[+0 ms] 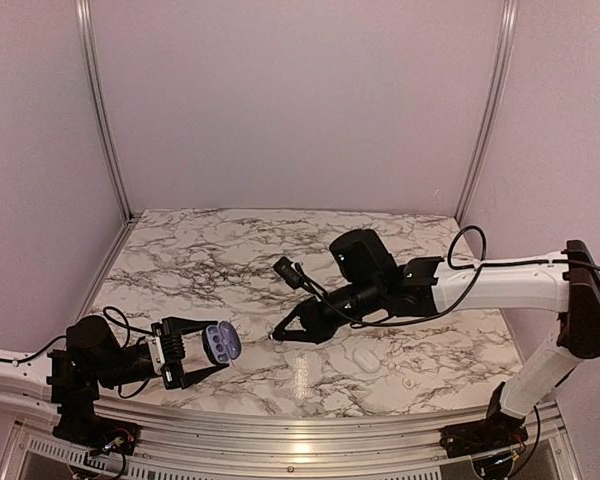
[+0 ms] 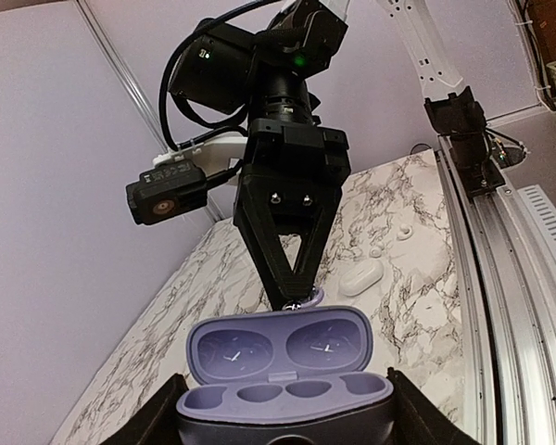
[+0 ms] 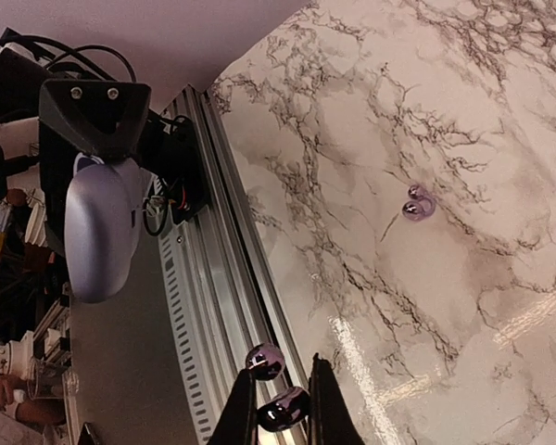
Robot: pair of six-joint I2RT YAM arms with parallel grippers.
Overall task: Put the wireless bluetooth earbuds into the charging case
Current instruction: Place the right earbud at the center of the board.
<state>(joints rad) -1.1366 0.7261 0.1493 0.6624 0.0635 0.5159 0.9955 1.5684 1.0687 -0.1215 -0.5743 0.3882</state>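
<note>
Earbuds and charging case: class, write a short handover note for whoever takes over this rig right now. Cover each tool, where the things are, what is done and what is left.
Left tool: shut on the charging case, holding it open at the near left edge; its wells are empty.
Right tool: shut on one earbud, just beyond the case's lid, not over the wells.
Other earbud: lying loose on the marble table.
Done: case held open, first earbud in the grip.
Left: seat the held earbud, then fetch and seat the second.
</note>
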